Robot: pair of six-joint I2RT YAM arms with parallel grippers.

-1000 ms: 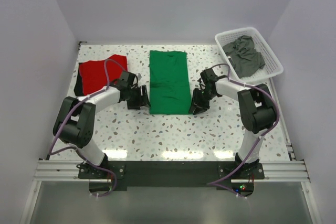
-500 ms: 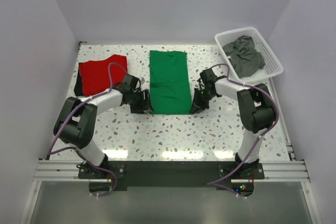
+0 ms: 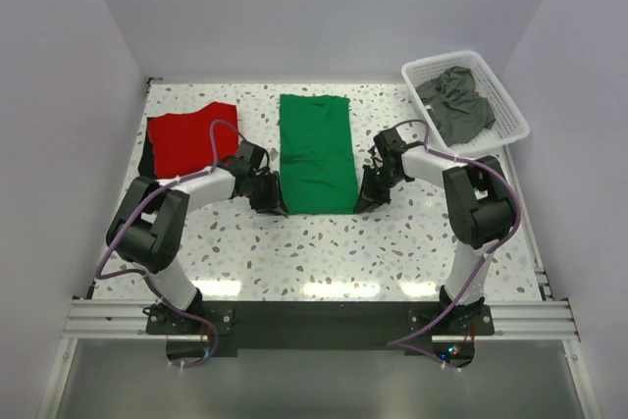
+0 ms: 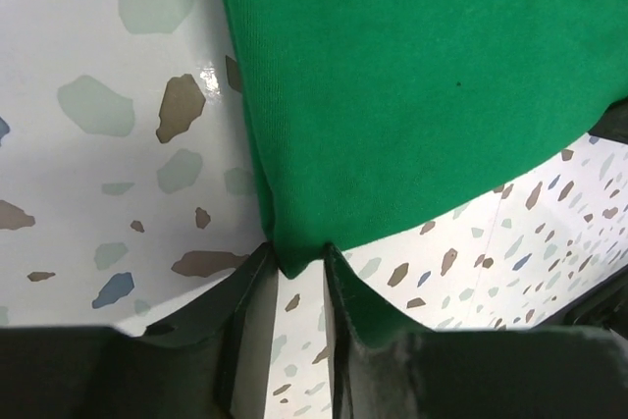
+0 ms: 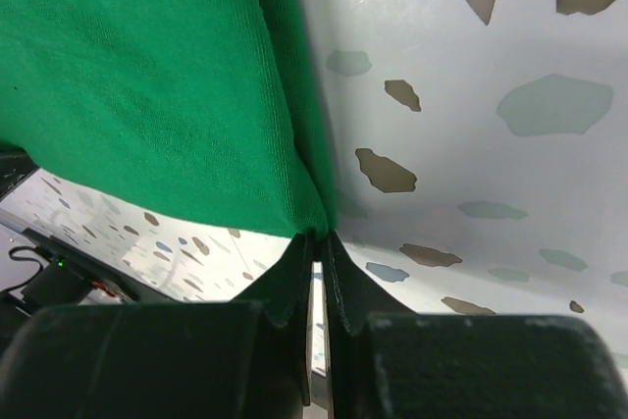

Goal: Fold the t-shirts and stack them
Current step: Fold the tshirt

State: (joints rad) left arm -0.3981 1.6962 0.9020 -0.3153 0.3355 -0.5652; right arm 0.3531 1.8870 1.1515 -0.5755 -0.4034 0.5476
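The bright green t-shirt [image 3: 316, 154] lies folded into a long strip in the middle of the table. My left gripper [image 3: 275, 198] is at its near left corner, and in the left wrist view [image 4: 296, 260] the jaws are closing on that corner of the green cloth [image 4: 412, 76]. My right gripper [image 3: 365, 201] is at the near right corner, and in the right wrist view [image 5: 319, 235] it pinches the green cloth [image 5: 147, 76] almost fully shut. The red t-shirt [image 3: 189, 137] lies folded at the left. Dark grey t-shirts [image 3: 456, 105] lie crumpled in the basket.
The white lattice basket [image 3: 512, 113] stands at the back right corner. A dark cloth edge [image 3: 147, 164] shows under the red shirt's left side. White walls close in the speckled table [image 3: 324, 242] on three sides.
My left gripper has moved right, up to the green shirt's near left corner. My right gripper has stayed at the near right corner.
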